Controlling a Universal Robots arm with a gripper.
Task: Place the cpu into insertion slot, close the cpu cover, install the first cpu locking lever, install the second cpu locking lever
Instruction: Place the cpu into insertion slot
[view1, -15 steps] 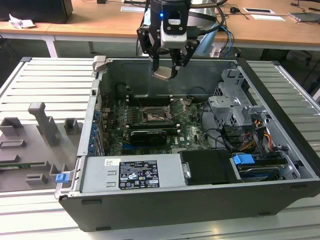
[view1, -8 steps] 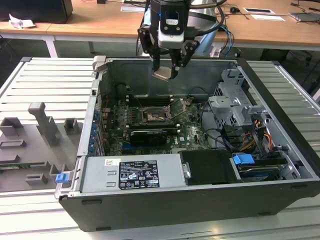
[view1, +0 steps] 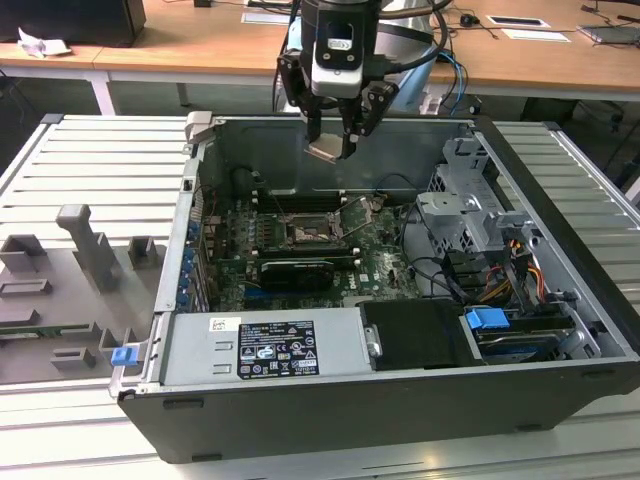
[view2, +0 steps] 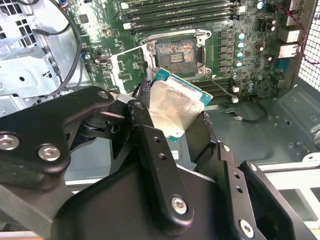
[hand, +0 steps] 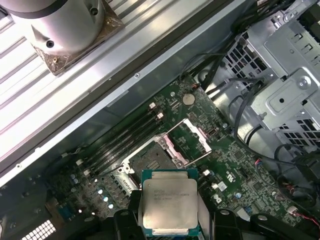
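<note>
My gripper (view1: 331, 146) hangs above the open computer case, shut on the cpu (view1: 328, 150), a flat square chip with a dull silver top. In both wrist views the cpu (view2: 172, 107) (hand: 169, 205) sits between the black fingers (view2: 145, 117), well above the board. The insertion slot (view2: 176, 52) (hand: 150, 155) (view1: 305, 232) lies bare below it, its dark centre exposed. The cpu cover (view2: 131, 67) (hand: 192, 137) stands swung open beside the slot. A thin locking lever (view2: 220, 85) (hand: 197, 160) lies loose beside the slot.
Memory slots (view1: 295, 200) run behind the socket and a long black card (view1: 295, 272) lies in front of it. A silver power supply (view1: 265, 345) fills the case's front, and a drive cage (view1: 470, 215) with cables stands at the exterior view's right. Grey fixtures (view1: 90, 250) stand at its left.
</note>
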